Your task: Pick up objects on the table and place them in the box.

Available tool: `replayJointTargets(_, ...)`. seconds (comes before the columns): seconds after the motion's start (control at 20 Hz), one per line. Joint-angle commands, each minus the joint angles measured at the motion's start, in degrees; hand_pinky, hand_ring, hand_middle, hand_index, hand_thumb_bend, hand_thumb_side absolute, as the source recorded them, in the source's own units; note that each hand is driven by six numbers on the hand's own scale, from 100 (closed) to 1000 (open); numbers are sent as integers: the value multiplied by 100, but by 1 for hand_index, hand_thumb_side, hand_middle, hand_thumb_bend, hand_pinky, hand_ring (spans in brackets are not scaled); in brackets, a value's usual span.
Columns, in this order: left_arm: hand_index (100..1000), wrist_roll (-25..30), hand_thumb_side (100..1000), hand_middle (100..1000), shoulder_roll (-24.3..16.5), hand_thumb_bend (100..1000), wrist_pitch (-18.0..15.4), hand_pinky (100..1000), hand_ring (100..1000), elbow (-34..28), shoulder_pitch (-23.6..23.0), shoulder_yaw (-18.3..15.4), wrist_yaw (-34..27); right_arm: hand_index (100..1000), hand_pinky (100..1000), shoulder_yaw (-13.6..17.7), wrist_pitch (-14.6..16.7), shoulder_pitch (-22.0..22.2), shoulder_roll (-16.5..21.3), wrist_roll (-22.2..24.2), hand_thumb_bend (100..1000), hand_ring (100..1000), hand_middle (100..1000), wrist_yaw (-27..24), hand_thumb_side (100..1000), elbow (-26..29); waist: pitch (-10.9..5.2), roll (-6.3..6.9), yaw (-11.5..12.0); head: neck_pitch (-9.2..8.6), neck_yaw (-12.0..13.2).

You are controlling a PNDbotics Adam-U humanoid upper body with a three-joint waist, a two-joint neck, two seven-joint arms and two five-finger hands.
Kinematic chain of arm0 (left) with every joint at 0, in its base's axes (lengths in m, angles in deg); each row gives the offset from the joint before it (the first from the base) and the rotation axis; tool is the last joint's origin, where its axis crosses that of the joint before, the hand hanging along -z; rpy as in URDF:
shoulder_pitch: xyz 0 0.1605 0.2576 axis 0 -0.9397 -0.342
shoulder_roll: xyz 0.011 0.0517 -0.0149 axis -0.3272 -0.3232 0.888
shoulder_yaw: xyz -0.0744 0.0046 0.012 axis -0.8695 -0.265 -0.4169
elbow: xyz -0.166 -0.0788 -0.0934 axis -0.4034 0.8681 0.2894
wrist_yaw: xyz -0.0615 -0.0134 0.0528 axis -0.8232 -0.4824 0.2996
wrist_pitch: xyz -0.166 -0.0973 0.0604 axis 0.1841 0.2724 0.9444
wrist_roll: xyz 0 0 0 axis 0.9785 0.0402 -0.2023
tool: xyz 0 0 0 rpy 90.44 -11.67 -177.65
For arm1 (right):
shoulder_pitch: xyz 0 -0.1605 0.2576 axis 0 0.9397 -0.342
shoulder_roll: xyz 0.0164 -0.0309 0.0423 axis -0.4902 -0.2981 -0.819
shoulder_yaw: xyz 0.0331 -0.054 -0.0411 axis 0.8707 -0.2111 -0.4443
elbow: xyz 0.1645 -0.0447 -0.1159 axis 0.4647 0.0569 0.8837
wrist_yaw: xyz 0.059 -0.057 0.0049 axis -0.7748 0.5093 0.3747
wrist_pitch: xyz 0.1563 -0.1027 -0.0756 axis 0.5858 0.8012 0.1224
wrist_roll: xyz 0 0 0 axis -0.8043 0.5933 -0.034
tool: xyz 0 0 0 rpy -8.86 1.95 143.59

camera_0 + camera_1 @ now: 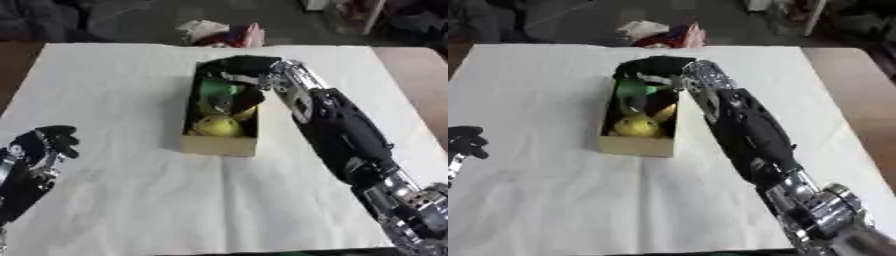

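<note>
Box [219, 145]: under right hand, on white cloth [131, 200]
Right hand [234, 67]: over box's far end, fingers reach down inside, grip unclear
Contents: green thing [216, 89], yellow toy [216, 126] below fingers
Left hand [48, 142]: well apart, fingers open, empty

A tan cardboard box [219, 145] is showing a yellow rounded object [215, 126] and a green object [216, 88] inside, sitting on a plain white tablecloth [114, 90]; a black robot right hand [236, 66] is over it.

Right hand [234, 67] blocks the box [219, 144] opening.
</note>
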Motion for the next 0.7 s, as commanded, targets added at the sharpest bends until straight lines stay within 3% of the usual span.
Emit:
replayJointTargets(0.05, 770, -12, 676, 602, -55, 100, -14, 786, 585, -54, 53, -38, 7, 992, 955, 79, -48, -50, 213, -39, 100, 975, 970, -301, 704, 369, -82, 24, -17, 23, 39)
replayJointTargets(0.3, 769, -44, 677, 601, -38, 100, -13, 786, 584, -44, 32, -64, 7, 976, 927, 262, -147, 283, 371, -299, 100, 938, 927, -728, 581, 966, -93, 12, -60, 27, 97)
replayJointTargets(0.4, 766, -81, 675, 598, -22, 100, -17, 785, 583, -43, 38, -87, 3, 942, 868, 469, -211, 530, 386, -474, 100, 861, 844, -909, 464, 1257, -80, 0, -95, 27, 151)
replayJointTargets(0.45, 765, -106, 674, 598, -16, 100, -20, 785, 582, -44, 38, -102, -2, 935, 855, 593, -270, 672, 387, -564, 100, 846, 828, -1001, 454, 1405, -74, -8, -132, 27, 195)
replayJointTargets(0.7, 761, -233, 674, 595, -15, 100, -55, 783, 580, -60, 40, -171, -10, 908, 813, 991, -679, 1379, 157, -1002, 100, 790, 770, -1440, 577, 2118, 6, -70, -297, 24, 397)
